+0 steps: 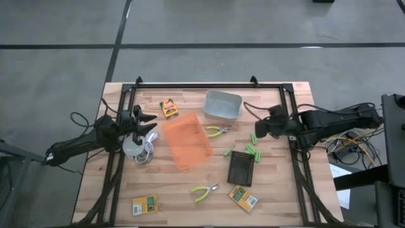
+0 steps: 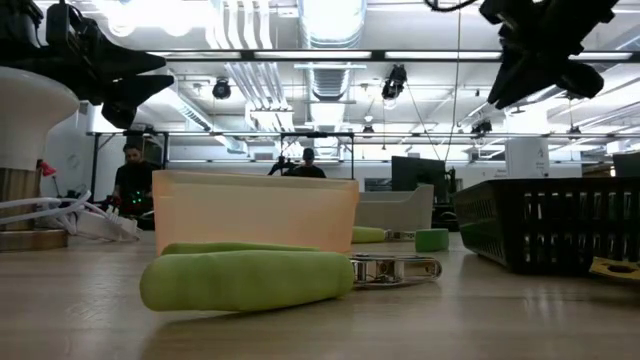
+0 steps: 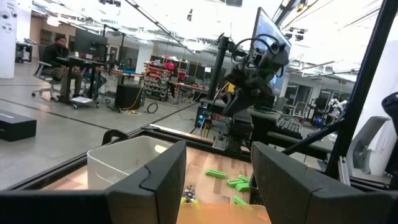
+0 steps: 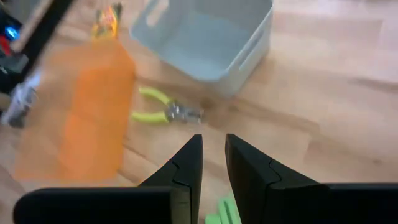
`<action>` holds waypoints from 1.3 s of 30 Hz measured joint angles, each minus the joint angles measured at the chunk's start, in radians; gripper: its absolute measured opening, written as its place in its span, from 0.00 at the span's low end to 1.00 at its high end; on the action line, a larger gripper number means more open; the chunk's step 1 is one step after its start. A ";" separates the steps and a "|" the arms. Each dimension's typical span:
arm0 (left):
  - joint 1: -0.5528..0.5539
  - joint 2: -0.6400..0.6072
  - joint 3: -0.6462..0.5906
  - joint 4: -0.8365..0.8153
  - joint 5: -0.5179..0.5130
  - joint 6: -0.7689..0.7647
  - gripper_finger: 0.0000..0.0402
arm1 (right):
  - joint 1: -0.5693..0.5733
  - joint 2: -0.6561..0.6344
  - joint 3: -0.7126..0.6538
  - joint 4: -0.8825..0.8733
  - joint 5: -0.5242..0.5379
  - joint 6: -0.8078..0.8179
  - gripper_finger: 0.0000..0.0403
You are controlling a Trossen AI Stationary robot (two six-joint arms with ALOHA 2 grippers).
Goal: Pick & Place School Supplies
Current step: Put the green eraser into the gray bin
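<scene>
Two green-handled pliers lie flat on the table: one [image 1: 218, 132] [image 4: 165, 111] between the orange and grey bins, one [image 1: 204, 192] [image 2: 290, 275] nearer the front. Lime-green sticks [image 1: 253, 151] [image 4: 224, 211] [image 3: 236, 182] lie scattered by the black basket. Printed boxes lie at the far side [image 1: 168, 107], near left [image 1: 145, 204] and near right [image 1: 243, 197]. My left gripper [image 1: 154, 125] [image 3: 217, 149] hovers open above the white round thing, holding nothing. My right gripper [image 1: 256, 130] [image 4: 214, 140] hovers over the sticks, its fingers a narrow gap apart and empty.
An orange bin [image 1: 186, 140] stands mid-table, a grey bin [image 1: 222, 106] behind it, and a black basket [image 1: 241, 168] to the right. The white round thing with coiled cable [image 1: 134, 149] sits under my left arm. A black frame [image 1: 196, 85] rings the table. People sit in the room beyond.
</scene>
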 joint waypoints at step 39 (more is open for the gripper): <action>0.000 0.000 0.000 0.000 0.000 0.000 0.47 | -0.070 0.489 -0.005 -0.045 -0.194 0.131 0.33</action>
